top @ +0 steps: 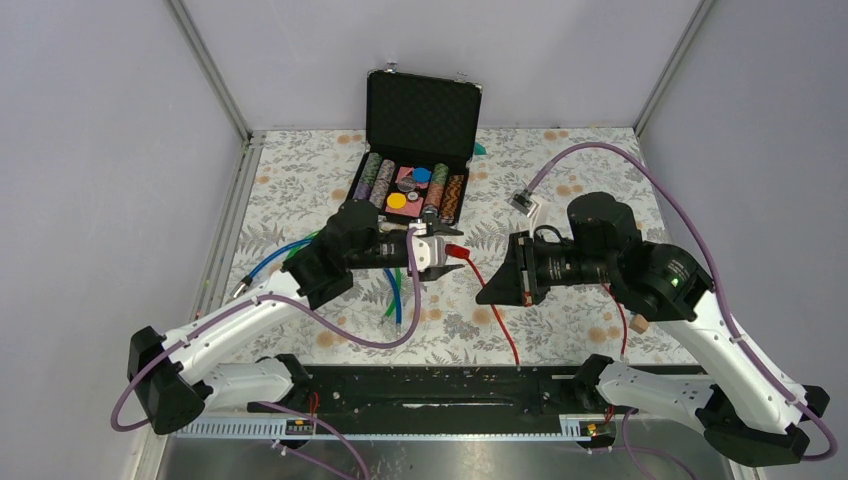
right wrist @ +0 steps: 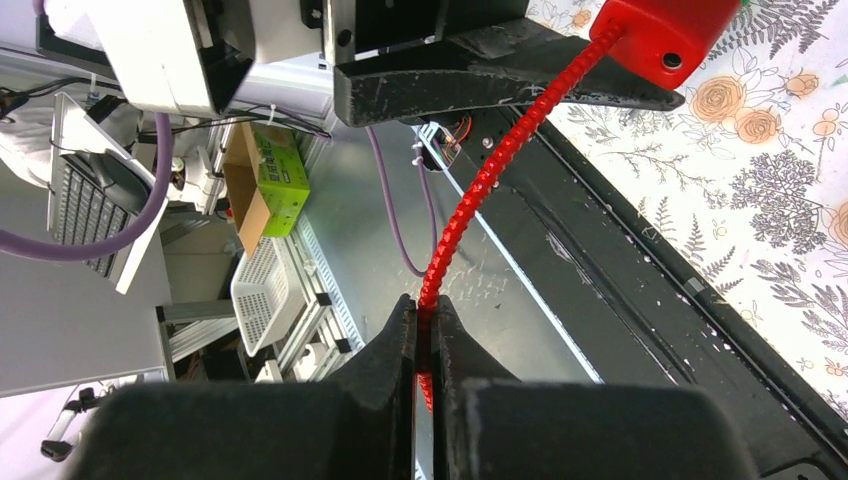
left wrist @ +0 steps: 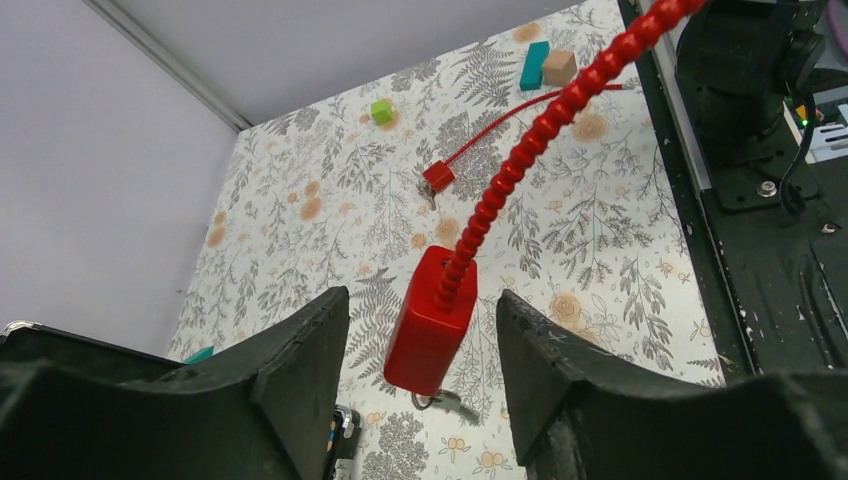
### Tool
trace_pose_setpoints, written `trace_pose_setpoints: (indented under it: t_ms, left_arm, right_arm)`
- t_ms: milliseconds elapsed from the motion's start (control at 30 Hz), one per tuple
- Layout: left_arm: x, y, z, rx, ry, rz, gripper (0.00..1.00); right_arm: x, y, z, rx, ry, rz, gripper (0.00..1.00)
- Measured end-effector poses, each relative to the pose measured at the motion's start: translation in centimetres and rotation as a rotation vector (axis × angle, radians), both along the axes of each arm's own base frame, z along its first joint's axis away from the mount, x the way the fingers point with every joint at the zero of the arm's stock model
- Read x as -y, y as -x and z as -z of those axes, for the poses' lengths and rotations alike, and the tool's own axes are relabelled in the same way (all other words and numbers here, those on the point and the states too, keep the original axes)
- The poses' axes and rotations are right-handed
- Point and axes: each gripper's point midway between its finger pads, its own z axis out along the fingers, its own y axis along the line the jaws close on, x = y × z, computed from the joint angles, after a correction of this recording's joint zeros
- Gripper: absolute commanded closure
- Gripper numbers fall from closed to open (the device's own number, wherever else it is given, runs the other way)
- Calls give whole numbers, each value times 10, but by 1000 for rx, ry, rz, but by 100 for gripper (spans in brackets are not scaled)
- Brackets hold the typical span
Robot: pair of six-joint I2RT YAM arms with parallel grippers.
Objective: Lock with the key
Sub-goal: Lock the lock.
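Tabletop (top: 600,170) in floral print, grey walls on three sides, aluminium posts in the far corners. Open black case (top: 420,120) of poker chips stands at the far edge. Green block (left wrist: 381,111), teal block (left wrist: 534,65) and tan block (left wrist: 559,67) lie on the print. Red lock body (left wrist: 430,325) sits right between the fingers of my left claw (left wrist: 422,300), which is spread wide with neither finger touching it. Bit of metal shows at its lower end; can't tell if that's the key. Its beaded red cable (right wrist: 480,190) runs to my right claw (right wrist: 425,312), clenched on the cable well away from the body.
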Motion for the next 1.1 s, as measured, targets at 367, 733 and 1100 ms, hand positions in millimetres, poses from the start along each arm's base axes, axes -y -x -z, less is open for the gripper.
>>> trace_pose_setpoints:
  t_ms: [367,733,1100]
  left_arm:
    - [-1,0,4,15,-26,10,60]
    - [0,11,-1,16,-12,62,92]
    - [-3,7,5,5,-35,33,100]
  right_arm:
    - [-3,-1,-5,1,-29,9,100]
    - [-2,0,0,-8,-33,13,100]
    - [1,-8,7,35,-9,48,25]
